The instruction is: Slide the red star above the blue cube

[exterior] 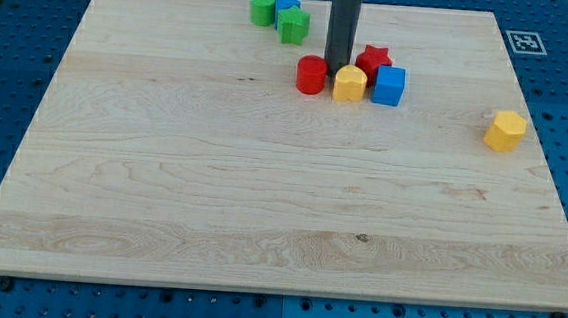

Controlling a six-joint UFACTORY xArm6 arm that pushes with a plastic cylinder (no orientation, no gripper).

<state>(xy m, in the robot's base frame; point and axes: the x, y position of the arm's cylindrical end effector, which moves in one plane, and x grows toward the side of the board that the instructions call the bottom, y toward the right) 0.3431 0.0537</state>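
While the red star [374, 60] sits just up and to the left of the blue cube [389, 86], touching or nearly touching it, the yellow block [349, 84] stands just off the cube's left side and a red cylinder [311, 75] stands a little further to the view's left. My tip [336, 74] is planted between the red cylinder and the yellow block, just left of the star; nothing is grasped, since only a bare rod is carried, and whether a block is being touched cannot be told. The star is judged to be light, rigid and easily slid on the smooth wooden board [163, 171], though its points may let it spin if struck off-centre. A push is best applied low on its left flank, through the middle, so that it is nudged rightward until it lies directly above the cube.
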